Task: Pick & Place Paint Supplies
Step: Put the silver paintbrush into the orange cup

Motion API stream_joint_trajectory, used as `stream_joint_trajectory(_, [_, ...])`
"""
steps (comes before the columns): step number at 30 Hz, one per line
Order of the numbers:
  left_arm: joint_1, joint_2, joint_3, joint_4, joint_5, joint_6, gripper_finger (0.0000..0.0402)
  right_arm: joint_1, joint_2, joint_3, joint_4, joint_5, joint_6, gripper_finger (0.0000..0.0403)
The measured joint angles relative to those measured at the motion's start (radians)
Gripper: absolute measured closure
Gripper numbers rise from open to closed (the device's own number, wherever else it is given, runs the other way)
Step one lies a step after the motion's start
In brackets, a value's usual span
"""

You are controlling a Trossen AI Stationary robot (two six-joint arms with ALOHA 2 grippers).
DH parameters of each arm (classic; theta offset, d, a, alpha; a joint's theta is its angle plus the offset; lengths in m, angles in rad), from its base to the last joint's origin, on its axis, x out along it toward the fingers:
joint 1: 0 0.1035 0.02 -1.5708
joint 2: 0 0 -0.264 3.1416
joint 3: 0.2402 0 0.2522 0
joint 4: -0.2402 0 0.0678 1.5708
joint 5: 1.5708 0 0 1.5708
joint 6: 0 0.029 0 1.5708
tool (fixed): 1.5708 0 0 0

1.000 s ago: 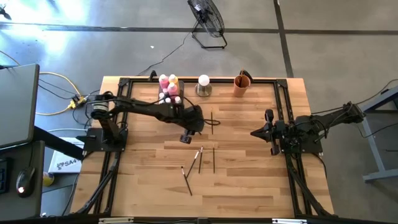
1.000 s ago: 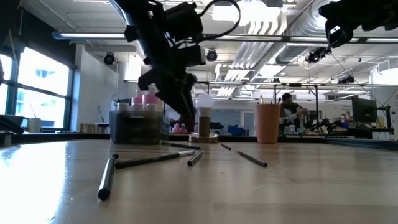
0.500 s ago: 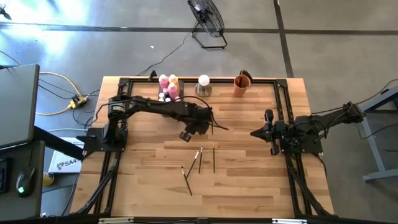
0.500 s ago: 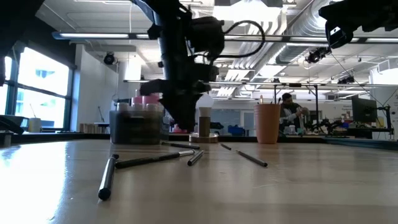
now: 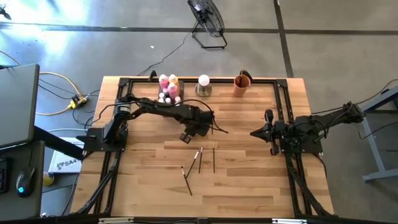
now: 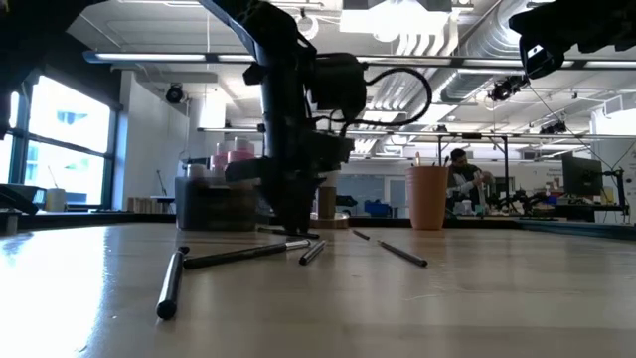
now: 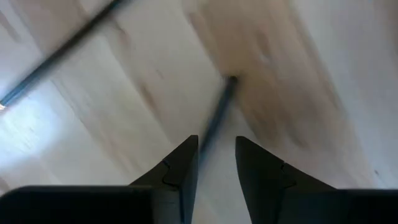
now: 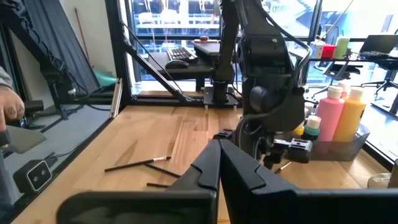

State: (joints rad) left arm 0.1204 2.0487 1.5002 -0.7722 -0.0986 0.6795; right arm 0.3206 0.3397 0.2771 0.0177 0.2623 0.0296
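My left gripper (image 5: 205, 126) points steeply down over the table's middle, low above the wood (image 6: 290, 227). It is open, and its two fingers stand on either side of a thin dark paintbrush (image 7: 222, 102) lying on the table. A second brush (image 7: 62, 50) lies close by. More brushes (image 5: 200, 158) (image 5: 214, 159) (image 5: 186, 180) lie nearer the front edge. The pink (image 5: 163, 83) and yellow (image 5: 173, 82) paint bottles stand in a grey tray (image 5: 176, 94) at the far edge. My right gripper (image 5: 254, 132) waits shut at the right, held level (image 8: 219, 155).
A white ball on a metal base (image 5: 203, 85) and an orange cup (image 5: 242, 84) stand at the far edge, right of the tray. Black frame rails (image 5: 112, 168) run along the table's sides. Bare wood lies between the two arms and toward the near edge.
My left gripper has gone down toward the table and a little toward its right edge, tipping from a slant to point steeply down over the brush. The gap between its fingers looks the same. The brushes have stayed where they lay.
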Motion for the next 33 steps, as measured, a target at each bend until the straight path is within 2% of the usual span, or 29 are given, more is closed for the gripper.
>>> stream_joint_trajectory(8, [0.012,0.000,0.000,0.038,0.021,-0.022,0.0298,0.000,0.000,0.000,0.001,0.000,0.000,0.0401])
stream_joint_trajectory(12, [0.026,0.000,0.000,0.031,0.112,-0.037,0.0300,0.000,0.000,0.000,-0.001,0.000,0.000,0.0401])
stream_joint_trajectory(14, [0.031,0.010,0.000,0.046,0.118,-0.040,0.0307,0.000,0.000,0.000,0.001,0.000,0.000,0.0401])
stream_joint_trajectory(21, [0.030,0.015,0.004,0.074,-0.006,-0.082,0.0356,0.000,0.000,0.000,0.001,0.000,0.000,0.0401])
stream_joint_trajectory(24, [0.031,0.014,0.039,0.049,-0.011,-0.087,0.0371,0.000,0.000,0.000,0.001,0.000,0.000,0.0401])
stream_joint_trajectory(28, [0.036,0.011,0.077,0.042,-0.098,-0.108,0.0392,0.000,0.000,0.000,0.001,0.000,0.000,0.0401])
stream_joint_trajectory(33, [0.052,0.011,0.077,0.016,-0.120,-0.104,0.0399,0.000,0.000,0.000,0.001,0.000,0.000,0.0401])
